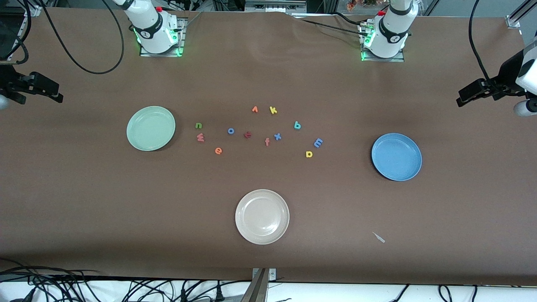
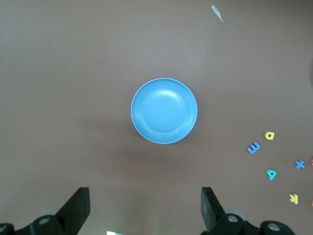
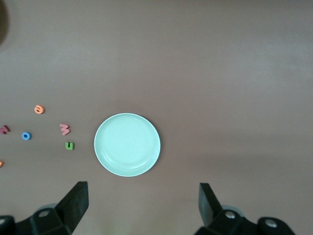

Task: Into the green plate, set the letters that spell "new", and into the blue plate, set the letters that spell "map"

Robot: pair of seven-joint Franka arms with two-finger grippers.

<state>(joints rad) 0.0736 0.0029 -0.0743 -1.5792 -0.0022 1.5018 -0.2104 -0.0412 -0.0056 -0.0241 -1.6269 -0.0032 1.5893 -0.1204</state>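
Note:
The green plate [image 1: 151, 128] lies toward the right arm's end, with the green "n" [image 1: 199, 125], pinkish "w" [image 1: 200, 137] and orange "e" [image 1: 218, 150] beside it on the table. The blue plate [image 1: 396, 156] lies toward the left arm's end; the blue "m" [image 1: 318, 142], teal "p" [image 1: 297, 125] and yellow "a" [image 1: 309, 154] lie between it and the table's middle. My left gripper [image 2: 145, 196] hangs open high over the table beside the blue plate [image 2: 164, 110]. My right gripper [image 3: 143, 190] hangs open high beside the green plate [image 3: 127, 144]. Both plates hold nothing.
A cream-white plate [image 1: 262, 216] sits nearer the front camera. Other letters lie mid-table: blue "o" [image 1: 230, 131], dark red "t" [image 1: 247, 134], "f" [image 1: 267, 142], blue "x" [image 1: 277, 136], orange "v" [image 1: 254, 109], yellow "k" [image 1: 273, 110]. A paper scrap [image 1: 379, 237] lies near the front.

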